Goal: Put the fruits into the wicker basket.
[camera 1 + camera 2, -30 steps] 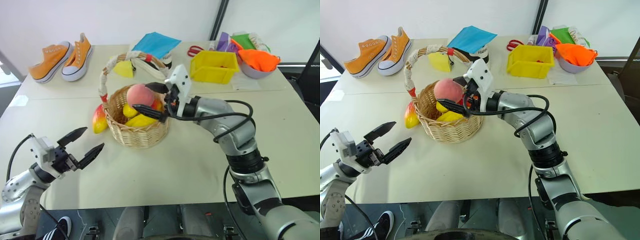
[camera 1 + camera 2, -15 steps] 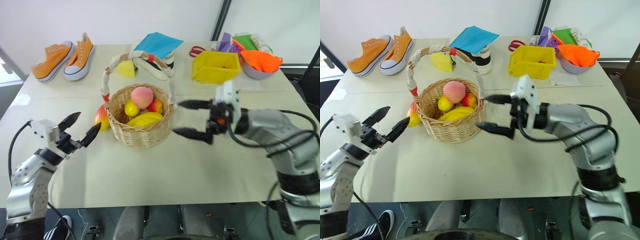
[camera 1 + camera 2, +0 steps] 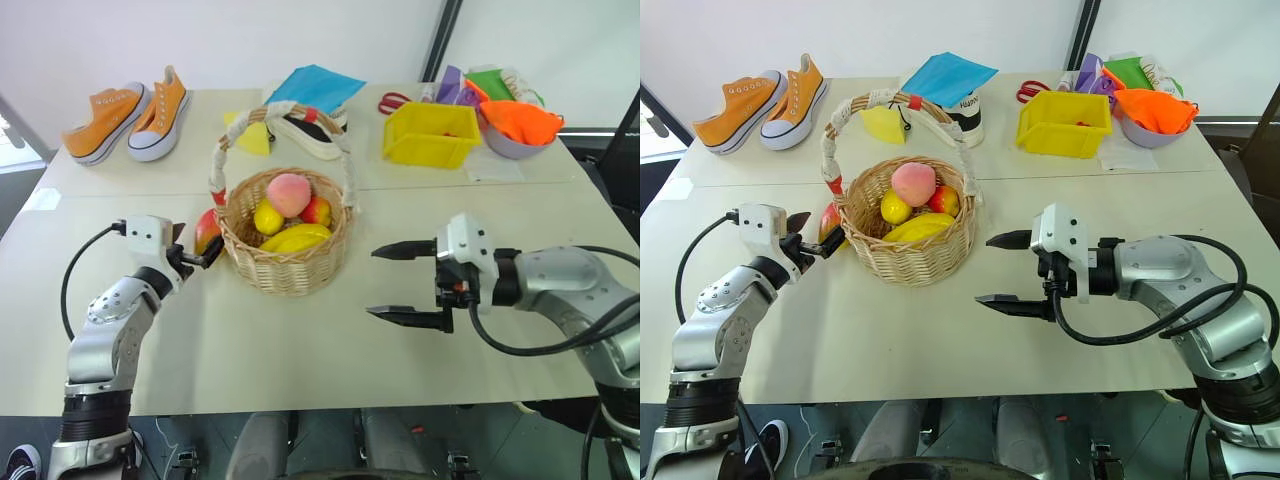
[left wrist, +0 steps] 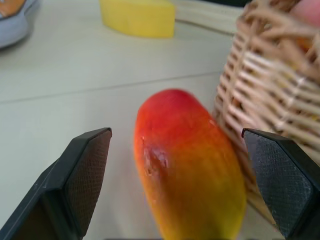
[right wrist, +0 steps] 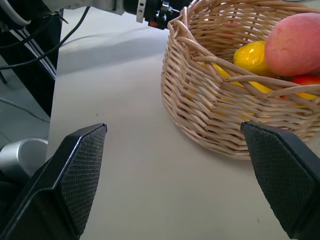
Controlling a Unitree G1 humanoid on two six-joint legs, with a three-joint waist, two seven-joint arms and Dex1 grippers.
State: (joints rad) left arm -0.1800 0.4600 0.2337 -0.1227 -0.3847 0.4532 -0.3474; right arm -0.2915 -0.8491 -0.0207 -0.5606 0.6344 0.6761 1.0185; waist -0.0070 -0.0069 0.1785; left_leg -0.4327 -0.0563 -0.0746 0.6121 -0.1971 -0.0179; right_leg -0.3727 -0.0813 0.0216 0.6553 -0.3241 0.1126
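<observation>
Right gripper (image 3: 400, 282): yours stands wide and empty, apart from the wicker basket (image 3: 287, 268).
Left gripper (image 4: 180, 185): you have it spread wide around the mango (image 4: 187, 170), not closed on it.
Mango: on the table (image 3: 300, 350), against the basket's outer wall.
Peach (image 3: 288, 193): on top of the fruit inside the basket.

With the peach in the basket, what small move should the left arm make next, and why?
Probably ease the left gripper a little further forward and close on the mango. The mango lies on the table against the outside of the basket, not yet in it, and sits between the open jaws. The peach already rests inside, and the right gripper hangs open and empty beside the basket.
</observation>
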